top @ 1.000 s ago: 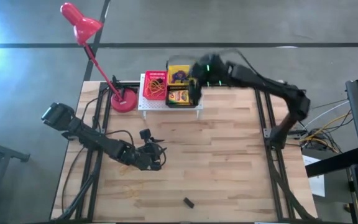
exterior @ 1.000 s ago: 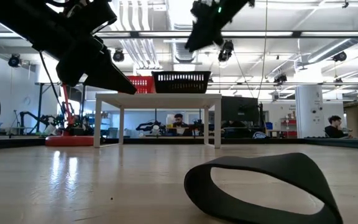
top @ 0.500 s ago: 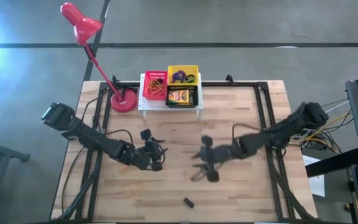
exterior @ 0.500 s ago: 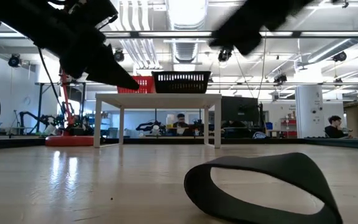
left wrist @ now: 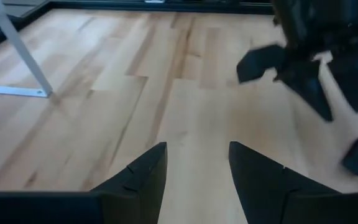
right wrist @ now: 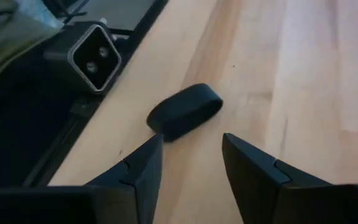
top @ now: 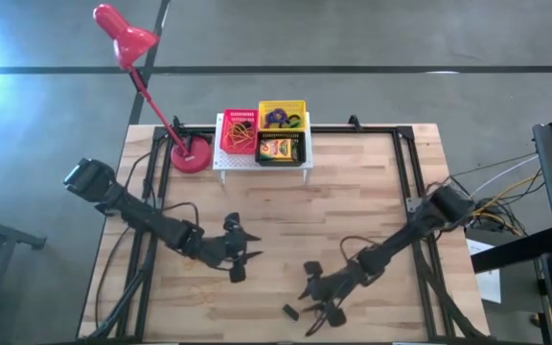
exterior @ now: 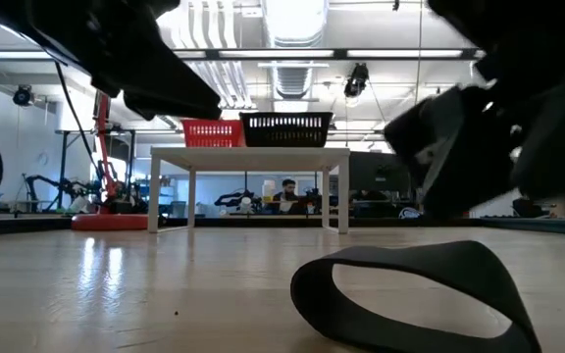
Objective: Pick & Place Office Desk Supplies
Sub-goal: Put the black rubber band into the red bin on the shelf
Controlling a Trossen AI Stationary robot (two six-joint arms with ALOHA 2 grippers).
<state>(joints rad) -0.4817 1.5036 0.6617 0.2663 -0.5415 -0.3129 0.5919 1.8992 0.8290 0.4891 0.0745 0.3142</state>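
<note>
— On the wooden table [top: 353, 192], what is biggest?
— At the far edge, a red lamp [top: 127, 43] with its base beside a white rack [top: 262, 161]. On the rack sit a red basket [top: 239, 132] with tan rubber bands [top: 240, 130], a yellow basket [top: 282, 115] with a purple loop [top: 276, 118], and a crayon box [top: 277, 149].
— And the arms?
— Both reach low over the near half of the table. The left gripper [top: 238, 251] hangs left of centre, fingers parted and empty; its wrist view shows bare wood between them. The right gripper [top: 318, 309] hangs at the near edge, fingers also parted, gripping nothing.
— Where is the black loop [top: 290, 311]?
— Flat on the wood near the front edge, just beside the right gripper. In the right wrist view it lies just ahead of the parted fingers [right wrist: 253, 171], not touched.
</note>
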